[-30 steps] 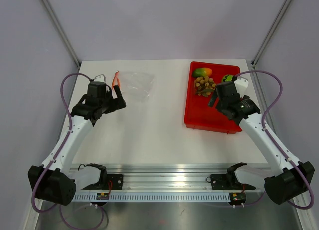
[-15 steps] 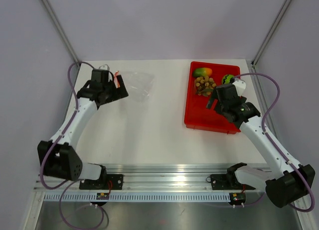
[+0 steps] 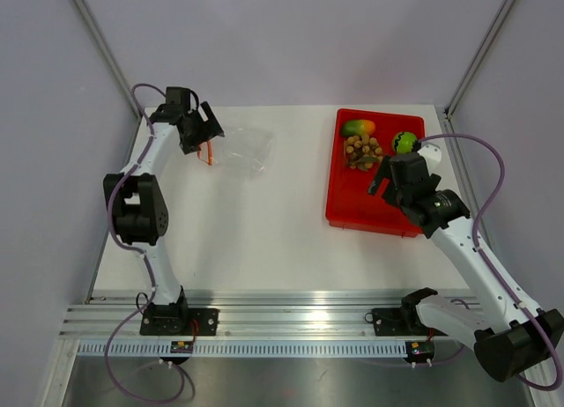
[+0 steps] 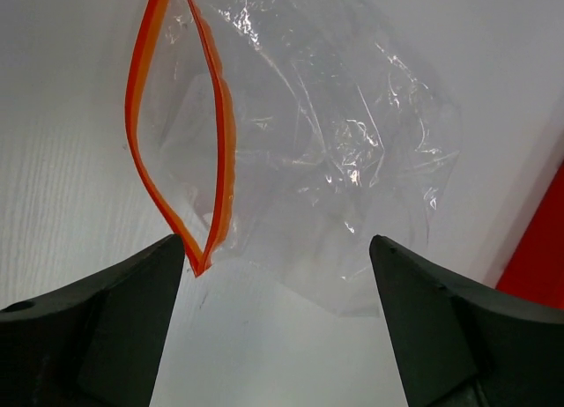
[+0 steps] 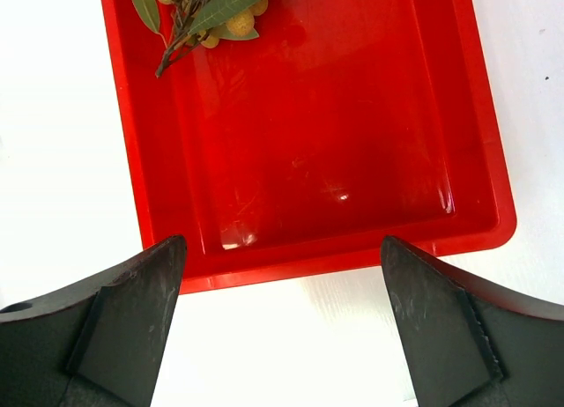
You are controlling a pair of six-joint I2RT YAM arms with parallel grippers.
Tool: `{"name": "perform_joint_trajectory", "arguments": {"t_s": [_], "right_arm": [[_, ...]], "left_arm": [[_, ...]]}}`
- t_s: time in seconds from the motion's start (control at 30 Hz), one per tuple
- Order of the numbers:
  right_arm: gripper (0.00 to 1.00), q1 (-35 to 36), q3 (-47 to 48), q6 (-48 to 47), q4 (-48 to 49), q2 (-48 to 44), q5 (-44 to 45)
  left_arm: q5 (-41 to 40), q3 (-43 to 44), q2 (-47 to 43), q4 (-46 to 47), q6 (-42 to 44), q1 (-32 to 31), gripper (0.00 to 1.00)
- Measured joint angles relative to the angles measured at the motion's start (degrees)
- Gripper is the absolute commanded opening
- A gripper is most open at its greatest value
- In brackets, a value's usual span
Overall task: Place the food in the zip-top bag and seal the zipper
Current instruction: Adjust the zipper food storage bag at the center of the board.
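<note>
The clear zip-top bag [image 3: 243, 148] lies at the back left of the table, with its orange-red zipper [image 3: 210, 152] on its left side. In the left wrist view the bag [image 4: 344, 151] is crinkled and its zipper [image 4: 224, 134] gapes open. My left gripper [image 3: 208, 136] is open and empty just above the mouth end, fingertips [image 4: 169, 253] straddling it. The mango [image 3: 359, 127], the tan-brown balls [image 3: 362, 150] and the green fruit [image 3: 404, 142] sit in the far end of the red tray [image 3: 361, 209]. My right gripper [image 3: 381, 176] is open and empty over the tray's near part [image 5: 308, 143]. The balls [image 5: 211, 6] show at the top.
The red tray stands at the back right, its near rim [image 5: 335, 262] between my right fingers. White table [image 3: 264, 231] lies between the bag and the tray. Frame posts stand at both back corners.
My left arm has swung far back, bringing its open gripper over the bag's zipper end. My right gripper has stayed nearly still over the tray.
</note>
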Motion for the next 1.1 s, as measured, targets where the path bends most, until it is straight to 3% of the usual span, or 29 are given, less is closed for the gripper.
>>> {"name": "perform_joint_trajectory", "arguments": {"t_s": [0.07,0.1,0.2,0.23,0.33,0.5,0.8,1.1], "right_arm": [[1.0,0.0,-0.3,0.0,0.0,-0.4,-0.1],[0.99,0.0,-0.5,0.0,0.0,-0.4,-0.3],[1.0,0.0,-0.6,0.0,0.0,-0.1,-1.1],[0.99,0.0,-0.6,0.0,0.0,0.2,-1.4],[0.99,0.0,-0.7,0.0,0.0,0.8,-1.5],[1.0,0.0,-1.6,0.1,0.3,1.0,-2.7],[0.99,0.0,-2.1,0.6,0.5,1.0,-5.1],[0.99,0.6,-2.4,1.9,1.6,1.0,-7.3]], "left_arm": [[1.0,4.0,4.9,-0.3,-0.6,0.6,0.84],[1.5,5.8,7.1,-0.2,-0.9,0.7,0.75],[2.9,8.1,11.9,0.2,-1.8,0.8,0.62],[3.5,8.1,12.8,0.0,-2.2,0.8,0.61],[5.6,6.2,13.3,0.6,-2.6,0.5,0.63],[8.3,-2.7,8.7,4.2,-2.8,-1.9,0.74],[11.0,-12.5,-2.8,4.7,1.0,-15.6,0.81],[-0.9,-13.7,-14.1,1.5,11.8,-14.8,0.79]]}}
